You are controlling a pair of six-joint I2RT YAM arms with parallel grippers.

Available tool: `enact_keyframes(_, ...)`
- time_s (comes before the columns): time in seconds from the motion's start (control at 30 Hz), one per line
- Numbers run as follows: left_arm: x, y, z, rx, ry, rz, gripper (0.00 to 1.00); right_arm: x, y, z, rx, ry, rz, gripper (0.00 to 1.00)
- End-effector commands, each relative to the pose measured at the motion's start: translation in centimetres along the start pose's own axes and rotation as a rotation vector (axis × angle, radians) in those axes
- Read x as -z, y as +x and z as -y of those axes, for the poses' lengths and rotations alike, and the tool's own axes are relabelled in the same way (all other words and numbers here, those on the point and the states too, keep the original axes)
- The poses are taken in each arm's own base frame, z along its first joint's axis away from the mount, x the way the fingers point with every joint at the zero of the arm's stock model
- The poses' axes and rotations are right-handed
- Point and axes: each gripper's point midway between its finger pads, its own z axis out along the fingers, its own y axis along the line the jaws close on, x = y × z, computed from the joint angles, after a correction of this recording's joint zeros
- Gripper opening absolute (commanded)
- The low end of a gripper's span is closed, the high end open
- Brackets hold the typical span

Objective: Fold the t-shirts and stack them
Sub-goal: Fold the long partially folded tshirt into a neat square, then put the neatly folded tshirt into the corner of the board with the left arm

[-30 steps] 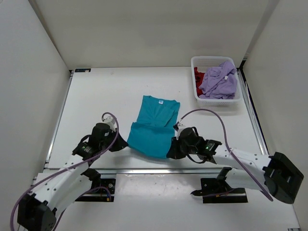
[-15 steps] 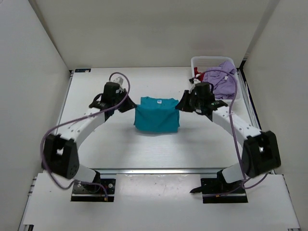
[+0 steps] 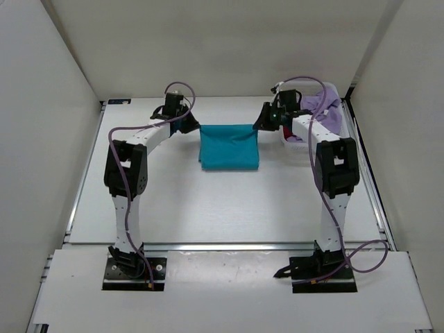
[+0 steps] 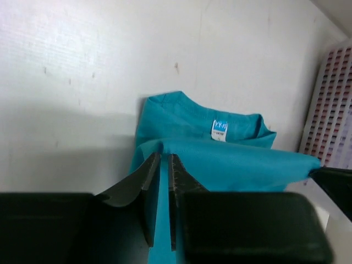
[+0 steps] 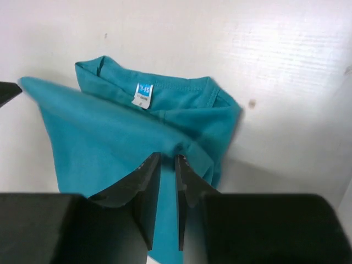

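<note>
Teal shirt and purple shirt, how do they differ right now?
The teal shirt lies folded on the table; the purple shirt sits crumpled in the white basket. The teal shirt's far edge is pinched by the left pincer and right pincer; the purple shirt is in neither pincer. Both are plain soft cloth.

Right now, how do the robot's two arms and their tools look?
The left arm and right arm have white links, black joints and black base plates. A purple cable runs along each. The left tool and right tool are black, with two flat tapering fingers.
</note>
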Motion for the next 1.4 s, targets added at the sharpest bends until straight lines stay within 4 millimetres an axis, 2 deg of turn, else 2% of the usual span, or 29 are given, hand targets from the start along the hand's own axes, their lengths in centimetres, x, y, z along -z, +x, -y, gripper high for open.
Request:
enact_keyframes(0.0, -0.6, -3.0, 1.6, 0.016, 0.034, 0.042, 0.24, -1.0, -2.7, 0.7, 0.020, -0.004, 0.023, 0.18)
enact_keyframes(0.03, -1.0, -3.5, 1.6, 0.030, 0.038, 0.041, 0.31, -1.6, -2.9, 0.7, 0.029, -0.005, 0.016, 0.23)
enact_keyframes(0.07, -0.9, -3.9, 1.7, 0.041, 0.049, 0.034, 0.39, -1.5, -3.6, 0.6, 0.039, -0.003, 0.026, 0.36)
enact_keyframes(0.13, -0.1, -4.9, 2.0, 0.046, 0.077, 0.069, 0.50, -0.9, -4.3, -0.7, 0.064, -0.015, 0.036, 0.52)
enact_keyframes(0.2, 1.5, -5.4, 2.6, 0.035, 0.085, 0.102, 0.57, 0.4, -5.0, -1.4, 0.105, 0.016, 0.074, 0.58)
enact_keyframes(0.23, 2.2, -5.5, 3.0, 0.027, 0.099, 0.110, 0.58, 1.1, -4.6, -2.3, 0.123, 0.012, 0.074, 0.59)
enact_keyframes(0.27, 2.5, -4.4, 4.0, 0.007, 0.122, 0.092, 0.55, 1.2, -3.7, -2.2, 0.127, 0.025, 0.058, 0.58)
enact_keyframes(0.3, 2.9, -3.5, 4.5, -0.011, 0.136, 0.080, 0.53, 1.6, -2.2, -2.7, 0.133, 0.024, 0.037, 0.50)
enact_keyframes(0.33, 2.8, -2.2, 5.4, -0.026, 0.156, 0.066, 0.52, 1.7, -1.8, -3.4, 0.135, 0.011, 0.037, 0.33)
enact_keyframes(0.37, 2.8, -0.3, 5.6, -0.049, 0.161, 0.041, 0.50, 1.8, 0.1, -3.8, 0.124, -0.009, 0.015, 0.20)
enact_keyframes(0.4, 2.6, 1.8, 5.5, -0.061, 0.161, 0.005, 0.49, 1.8, 1.5, -4.1, 0.131, -0.029, 0.007, 0.16)
enact_keyframes(0.43, 2.6, 2.5, 5.9, -0.067, 0.178, 0.000, 0.48, 1.7, 2.3, -4.5, 0.123, -0.036, 0.003, 0.08)
enact_keyframes(0.53, 1.2, 8.0, 4.0, -0.082, 0.145, -0.108, 0.45, 1.3, 4.8, -4.2, 0.094, -0.046, -0.010, 0.05)
enact_keyframes(0.57, 1.0, 8.5, 3.5, -0.080, 0.135, -0.110, 0.44, 1.1, 5.6, -3.9, 0.096, -0.038, -0.025, 0.06)
enact_keyframes(0.63, 0.7, 11.3, 1.3, -0.069, 0.096, -0.169, 0.43, 0.3, 7.2, -2.6, 0.093, 0.007, -0.070, 0.04)
enact_keyframes(0.67, 0.7, 11.7, 1.1, -0.061, 0.102, -0.172, 0.43, 0.0, 7.8, -2.4, 0.101, 0.017, -0.080, 0.03)
enact_keyframes(0.7, 1.0, 12.8, 0.1, -0.044, 0.091, -0.194, 0.41, -0.2, 8.9, -2.1, 0.100, 0.033, -0.098, 0.02)
enact_keyframes(0.73, 1.4, 13.8, -0.8, -0.033, 0.086, -0.210, 0.41, -0.2, 9.0, -1.7, 0.096, 0.041, -0.091, 0.01)
enact_keyframes(0.8, 2.2, 14.7, -2.0, -0.005, 0.073, -0.215, 0.41, -0.1, 11.3, -1.1, 0.067, 0.048, -0.121, 0.00)
enact_keyframes(0.87, 3.6, 15.9, -2.8, -0.004, 0.091, -0.217, 0.41, 0.2, 12.8, -1.3, 0.072, 0.044, -0.137, 0.00)
enact_keyframes(0.9, 4.0, 15.8, -2.6, -0.006, 0.108, -0.208, 0.40, 0.3, 14.5, -1.4, 0.073, 0.049, -0.167, 0.00)
enact_keyframes(0.93, 5.2, 17.1, -3.3, 0.003, 0.109, -0.229, 0.40, 0.9, 16.0, -1.3, 0.073, 0.060, -0.192, 0.00)
enact_keyframes(0.97, 6.3, 17.0, -3.3, 0.007, 0.129, -0.208, 0.41, 1.3, 15.8, -2.5, 0.085, 0.033, -0.165, 0.00)
enact_keyframes(1.0, 6.9, 17.3, -3.1, 0.012, 0.149, -0.206, 0.41, 1.6, 17.8, -2.4, 0.086, 0.041, -0.195, 0.00)
enact_keyframes(1.03, 8.1, 17.9, -3.3, 0.019, 0.156, -0.213, 0.42, 2.5, 18.3, -3.1, 0.089, 0.027, -0.183, 0.00)
enact_keyframes(1.13, 11.0, 18.2, -2.5, 0.004, 0.210, -0.191, 0.46, 4.0, 18.6, -4.4, 0.109, 0.005, -0.170, 0.00)
enact_keyframes(1.23, 13.5, 15.8, -2.4, -0.013, 0.217, -0.091, 0.51, 5.8, 17.0, -5.9, 0.139, -0.015, -0.124, 0.02)
enact_keyframes(1.33, 14.3, 14.2, -4.0, -0.031, 0.166, -0.032, 0.56, 6.5, 16.0, -7.1, 0.170, -0.049, -0.100, 0.03)
enact_keyframes(1.37, 14.2, 13.4, -4.6, -0.040, 0.147, -0.014, 0.59, 6.7, 16.4, -7.1, 0.173, -0.047, -0.110, 0.04)
